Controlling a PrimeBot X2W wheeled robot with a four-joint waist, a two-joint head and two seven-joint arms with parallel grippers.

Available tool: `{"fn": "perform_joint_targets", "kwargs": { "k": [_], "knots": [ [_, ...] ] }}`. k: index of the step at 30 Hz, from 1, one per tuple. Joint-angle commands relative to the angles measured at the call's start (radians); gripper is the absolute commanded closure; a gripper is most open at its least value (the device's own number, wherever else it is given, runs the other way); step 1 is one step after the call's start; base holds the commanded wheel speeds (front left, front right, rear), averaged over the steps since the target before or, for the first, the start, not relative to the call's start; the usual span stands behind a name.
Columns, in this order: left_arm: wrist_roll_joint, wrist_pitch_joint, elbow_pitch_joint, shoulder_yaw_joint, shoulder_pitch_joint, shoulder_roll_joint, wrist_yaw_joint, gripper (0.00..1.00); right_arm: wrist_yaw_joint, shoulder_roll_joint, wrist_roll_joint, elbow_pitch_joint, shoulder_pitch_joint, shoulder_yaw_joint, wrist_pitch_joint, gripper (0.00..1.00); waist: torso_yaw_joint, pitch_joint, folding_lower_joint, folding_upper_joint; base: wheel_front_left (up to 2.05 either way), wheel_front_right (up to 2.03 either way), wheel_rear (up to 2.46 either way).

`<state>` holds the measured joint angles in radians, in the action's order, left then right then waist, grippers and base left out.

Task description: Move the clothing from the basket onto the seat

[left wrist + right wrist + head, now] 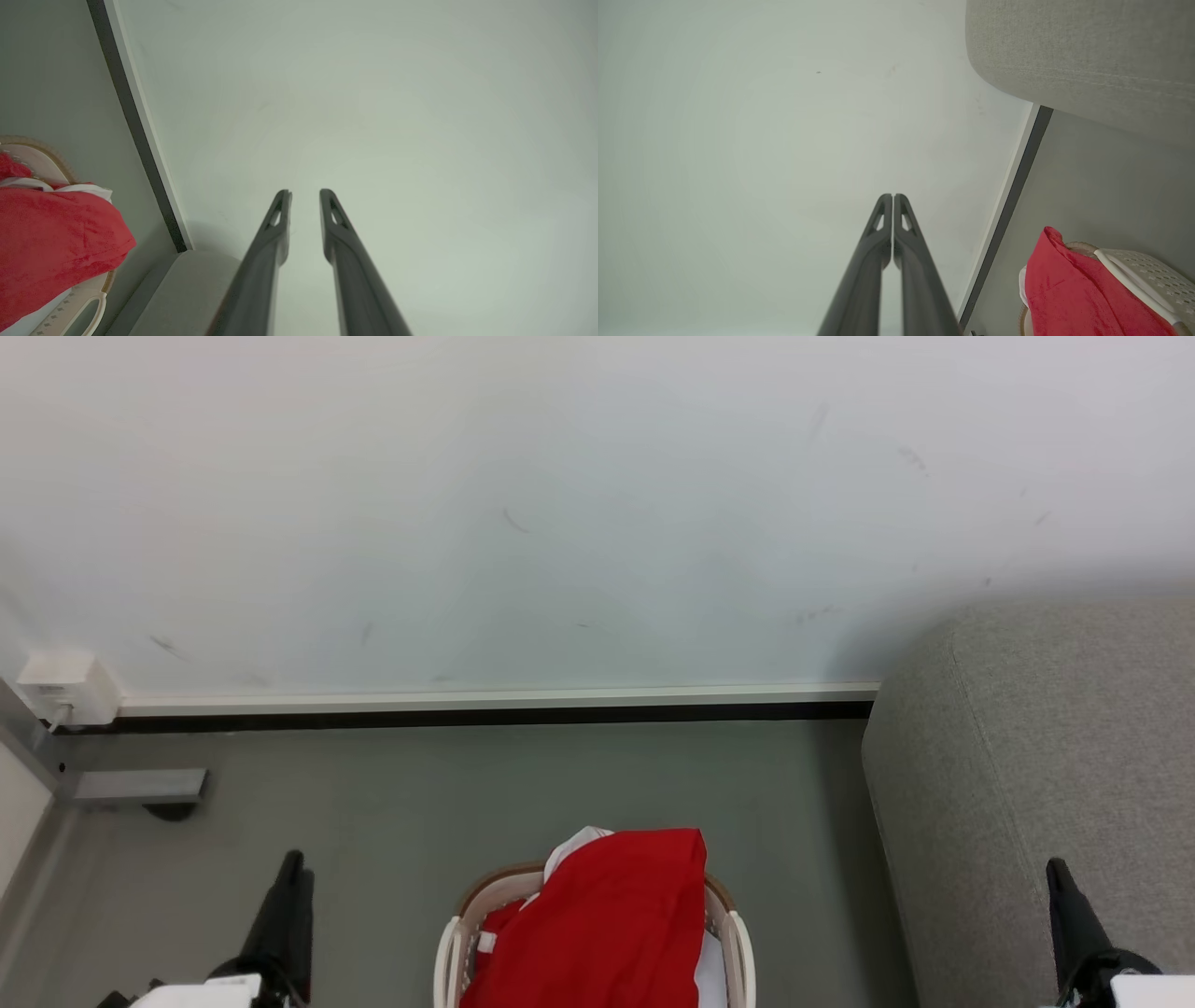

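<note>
Bright red soft fabric clothing [616, 919] lies heaped in the oval cream-white perforated plastic basket [744, 947].
The large grey woven-fabric seat [1036, 756] stands right of the basket. Left of the basket, the left gripper [306, 193] holds its fingers slightly parted and empty; right of it, the right gripper [893, 196] is pressed closed on nothing.

The left gripper [304, 192]: two long dark fingers side by side, tips apart by a narrow gap, holding nothing. In the head view it stands at lower left, fingers pointing up and leaning a little right, with the pale left wrist housing [210, 992] at the bottom edge.

The right gripper [893, 197]: fingers pressed together along their length, tips touching, empty. In the head view it is at lower right, leaning a little left, above the white right wrist housing [1153, 989].
</note>
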<state>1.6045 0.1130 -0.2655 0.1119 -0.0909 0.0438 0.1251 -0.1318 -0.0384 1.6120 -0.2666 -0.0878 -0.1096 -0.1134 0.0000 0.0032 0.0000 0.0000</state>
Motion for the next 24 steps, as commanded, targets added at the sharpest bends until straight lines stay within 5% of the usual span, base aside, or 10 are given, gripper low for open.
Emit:
{"fn": "perform_joint_targets", "kwargs": {
  "k": [1, 12, 24],
  "knots": [
    [-0.001, -0.005, 0.004, -0.002, 0.0, 0.001, 0.0, 0.0, 0.0, -0.001, -0.002, 0.003, -0.001, 0.004, 0.005, 0.0, 0.0, 0.0, 0.0, 0.0, 0.0, 0.0, 0.0],
    [-0.065, -0.061, 0.024, -0.029, 0.017, 0.002, 0.001, 0.0, 0.0, -0.003, -0.12, 0.018, 0.006, 0.042, 0.061, 0.0, -0.001, 0.0, 0.0, 0.0, 0.0, 0.0, 0.0],
    [-0.327, -0.114, 0.052, -0.03, 0.029, 0.003, -0.013, 0.0, 0.0, -0.006, -0.458, 0.079, 0.01, 0.079, 0.114, 0.0, -0.001, 0.0, 0.0, 0.0, 0.0, 0.0, 0.0]
  ]
}}
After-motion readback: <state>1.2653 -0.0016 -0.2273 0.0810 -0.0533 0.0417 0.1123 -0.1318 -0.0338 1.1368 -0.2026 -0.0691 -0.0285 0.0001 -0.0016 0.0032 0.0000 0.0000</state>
